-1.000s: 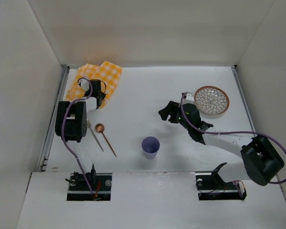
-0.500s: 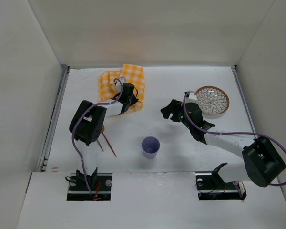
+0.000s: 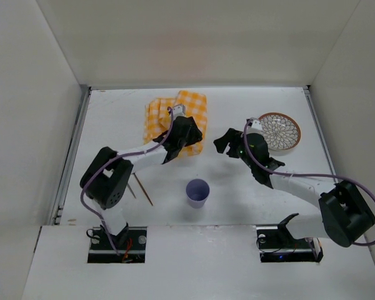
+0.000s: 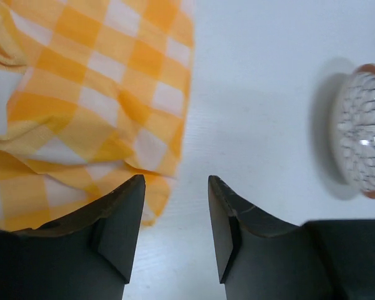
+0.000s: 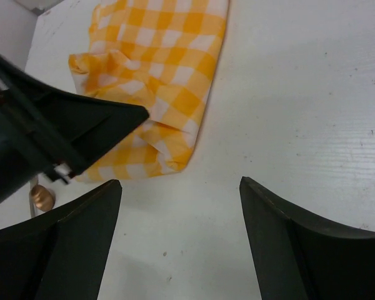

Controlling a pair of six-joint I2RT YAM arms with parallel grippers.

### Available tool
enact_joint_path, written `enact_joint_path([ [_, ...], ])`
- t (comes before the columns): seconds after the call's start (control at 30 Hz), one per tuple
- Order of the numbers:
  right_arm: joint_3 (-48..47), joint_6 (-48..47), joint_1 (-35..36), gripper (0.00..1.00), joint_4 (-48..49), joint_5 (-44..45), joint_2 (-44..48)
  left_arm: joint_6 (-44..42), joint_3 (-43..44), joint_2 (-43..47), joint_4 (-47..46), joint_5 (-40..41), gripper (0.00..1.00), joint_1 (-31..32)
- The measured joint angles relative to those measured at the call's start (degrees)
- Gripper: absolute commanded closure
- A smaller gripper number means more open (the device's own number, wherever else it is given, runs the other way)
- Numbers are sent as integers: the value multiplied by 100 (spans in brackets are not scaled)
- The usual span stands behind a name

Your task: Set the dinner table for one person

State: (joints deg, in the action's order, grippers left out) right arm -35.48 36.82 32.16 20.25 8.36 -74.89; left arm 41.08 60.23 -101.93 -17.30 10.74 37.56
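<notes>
Table: the dinner table (image 3: 250, 206) is flat, matte white and rigid, lying under everything; it is a surface to set things on, not to grasp.
Cloth: the checked cloth (image 3: 175, 109) is soft and rumpled at the far middle; it is best pinched at an edge.
Left claw: the left gripper (image 4: 175, 182) is spread at the cloth's edge, pinching nothing.
Right claw: the right gripper (image 5: 180, 182) is spread wide and empty.

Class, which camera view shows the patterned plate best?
Top external: the plate appears nearly whole, pattern clear. Left wrist catches it blurred, cut off at the frame's edge. Right wrist misses it.
</notes>
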Motion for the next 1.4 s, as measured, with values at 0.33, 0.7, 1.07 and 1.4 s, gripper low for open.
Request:
enact_joint_path([
  [0.33,-138,-70,-24,57,72,-151,-173,-72,-1674,3211,-376,192,47,-122],
  [0.7,-3158,-918,358,21,-796,-511,-2459,494,-3641,4262,17,334,48,-1427],
  [1.07,-5366,-1397,673,22,-1845,-525,-4288,708,-3814,4105,-111,-4,47,-1821],
  [1.4,-6304,-1414,984,28,-2076,-616,-5066,743,-3814,3414,-323,-234,47,-1829],
])
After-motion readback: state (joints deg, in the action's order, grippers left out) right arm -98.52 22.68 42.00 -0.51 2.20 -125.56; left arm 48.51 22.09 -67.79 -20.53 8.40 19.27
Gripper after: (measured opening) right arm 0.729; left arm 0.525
